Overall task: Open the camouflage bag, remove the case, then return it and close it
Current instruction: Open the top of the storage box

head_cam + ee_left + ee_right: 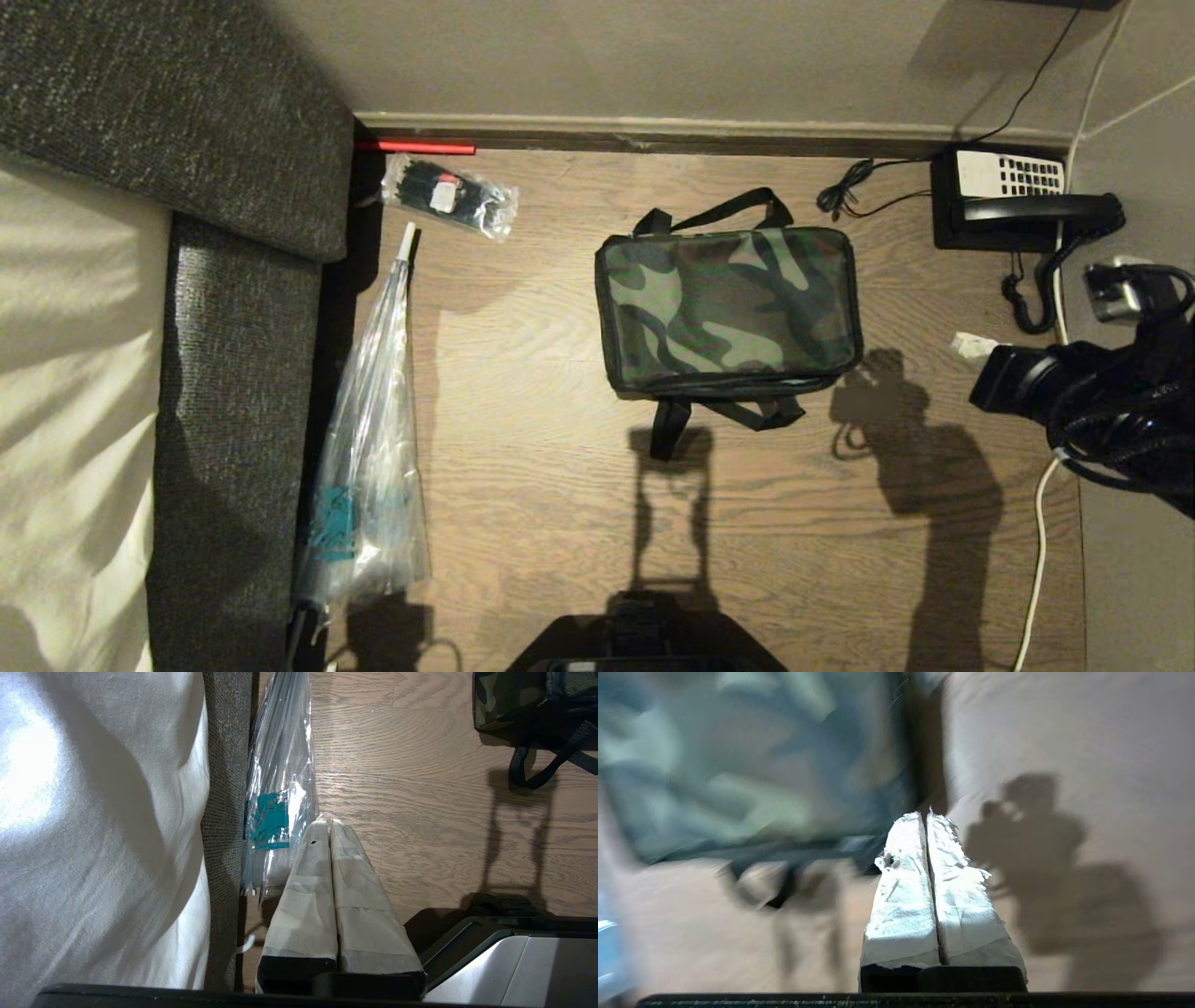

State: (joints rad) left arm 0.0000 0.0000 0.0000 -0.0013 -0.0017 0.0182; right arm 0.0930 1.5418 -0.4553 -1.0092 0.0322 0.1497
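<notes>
right arm (pixel 1102 401) – black, looped black cables | left gripper (pixel 330 823) – white-taped tapering fingers, black base | right gripper (pixel 924 814) – same, tape frayed

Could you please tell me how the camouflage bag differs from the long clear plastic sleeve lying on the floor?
The camouflage bag is boxy, opaque and strapped; the clear plastic sleeve is flat, see-through and tapering. The bag sits mid-floor, the sleeve lies along the sofa. Both rest on the wooden floor, untouched.
</notes>
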